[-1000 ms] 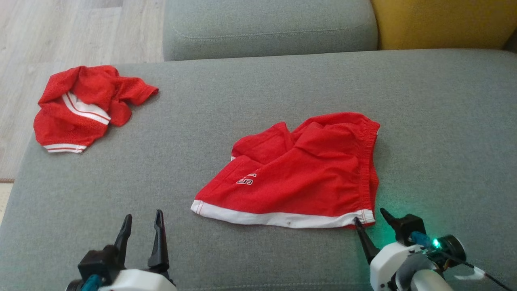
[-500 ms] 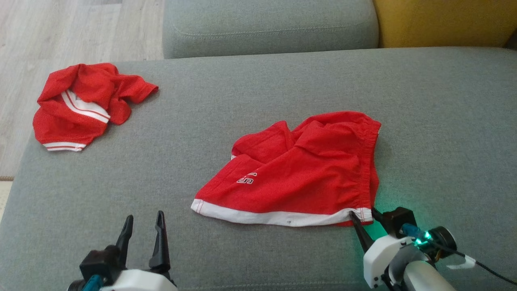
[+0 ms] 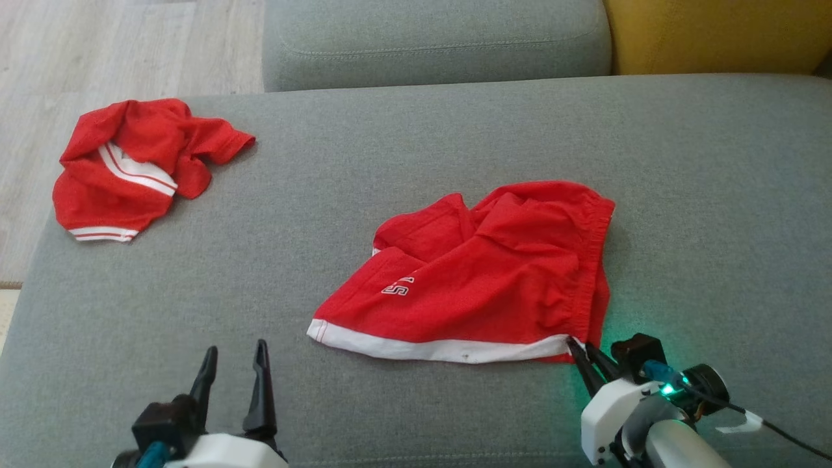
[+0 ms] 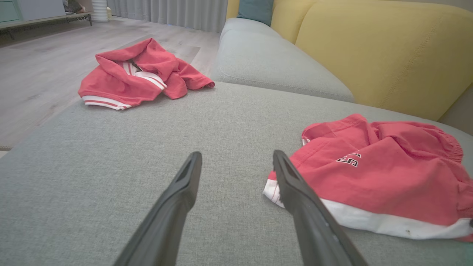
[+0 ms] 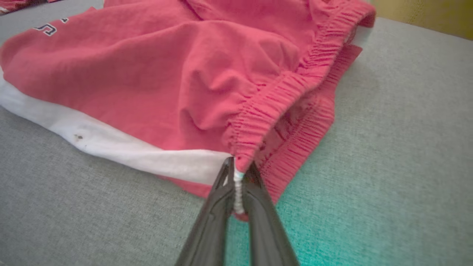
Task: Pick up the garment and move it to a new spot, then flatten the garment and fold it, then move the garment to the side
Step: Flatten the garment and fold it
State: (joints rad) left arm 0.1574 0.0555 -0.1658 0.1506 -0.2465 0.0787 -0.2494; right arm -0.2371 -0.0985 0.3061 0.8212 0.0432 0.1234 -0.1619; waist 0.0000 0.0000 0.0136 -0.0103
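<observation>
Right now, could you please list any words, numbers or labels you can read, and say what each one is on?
"S": white-outlined print on the red shorts; the letter beside it runs into a crease and cannot be read.
Red top: white stripes, no readable text.

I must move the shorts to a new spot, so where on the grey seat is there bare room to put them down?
Bare: the wide patch between the crumpled red shirt and the red shorts, and the right part of the seat beyond them. Crowded: the shorts' near corner, pinched by the right gripper.
</observation>
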